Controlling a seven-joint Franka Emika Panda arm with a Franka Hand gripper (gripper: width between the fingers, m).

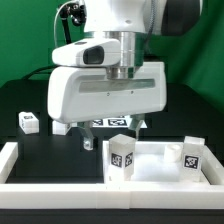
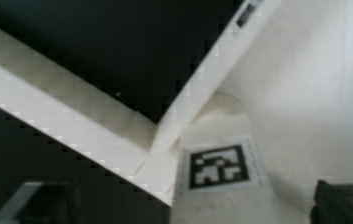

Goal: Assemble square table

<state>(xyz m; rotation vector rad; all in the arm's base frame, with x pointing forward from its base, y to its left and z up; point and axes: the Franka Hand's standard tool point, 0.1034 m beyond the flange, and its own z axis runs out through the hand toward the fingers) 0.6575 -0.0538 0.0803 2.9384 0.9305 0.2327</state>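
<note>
The white square table top (image 1: 160,170) lies at the front, towards the exterior view's right. Two white tagged legs stand upright in it, one at its left corner (image 1: 121,155) and one at its right corner (image 1: 192,152). Another tagged leg (image 1: 28,122) lies loose on the black table at the left. My gripper (image 1: 113,135) hangs around the upper end of the top's left leg, open and empty. In the wrist view the dark fingertips (image 2: 347,200) flank the white leg (image 2: 306,110) and its square tag (image 2: 217,165); the gripper (image 2: 187,205) holds nothing.
The low white border wall (image 1: 20,185) runs along the front and left, and shows as a diagonal white band in the wrist view (image 2: 66,100). The marker board (image 1: 108,123) lies behind the top. A small white piece (image 1: 62,128) sits beside it.
</note>
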